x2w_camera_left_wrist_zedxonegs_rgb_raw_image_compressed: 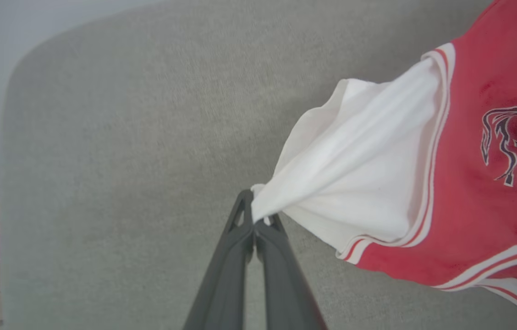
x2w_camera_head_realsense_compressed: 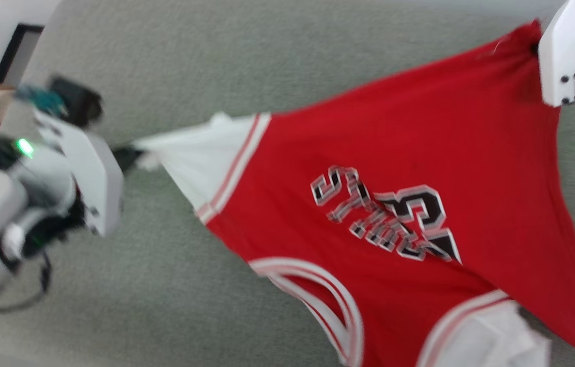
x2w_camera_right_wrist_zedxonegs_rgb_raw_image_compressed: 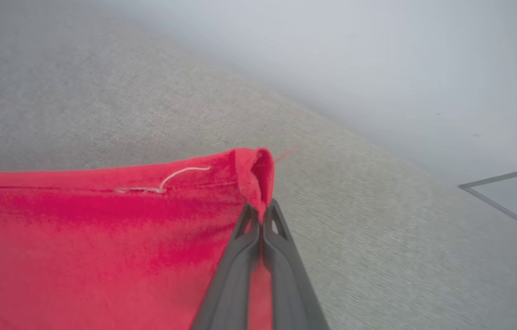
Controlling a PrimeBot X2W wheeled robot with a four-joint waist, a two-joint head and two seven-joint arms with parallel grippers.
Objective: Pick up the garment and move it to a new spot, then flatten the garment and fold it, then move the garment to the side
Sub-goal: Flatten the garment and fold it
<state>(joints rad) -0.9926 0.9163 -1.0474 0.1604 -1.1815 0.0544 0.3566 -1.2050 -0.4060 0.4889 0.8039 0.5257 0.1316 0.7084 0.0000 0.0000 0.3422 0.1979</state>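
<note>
Gripper, left (x2w_camera_left_wrist_zedxonegs_rgb_raw_image_compressed: 254,219): pinched tight on the white sleeve (x2w_camera_left_wrist_zedxonegs_rgb_raw_image_compressed: 354,183) tip.
Gripper, right (x2w_camera_right_wrist_zedxonegs_rgb_raw_image_compressed: 261,215): I have it clamped on the red hem corner (x2w_camera_right_wrist_zedxonegs_rgb_raw_image_compressed: 254,169).
Jersey (x2w_camera_head_realsense_compressed: 394,204): stretched between both, over grey cushion (x2w_camera_head_realsense_compressed: 190,61).
Progress: picked up, I judge; placing, flattening, folding, setting aside not yet done.

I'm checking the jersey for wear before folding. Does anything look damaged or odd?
Yes: a loose pale thread curls along the red hem of the garment, beside the corner pinched by the right pincer. It looks like a pulled stitch. Nothing else stands out.
</note>
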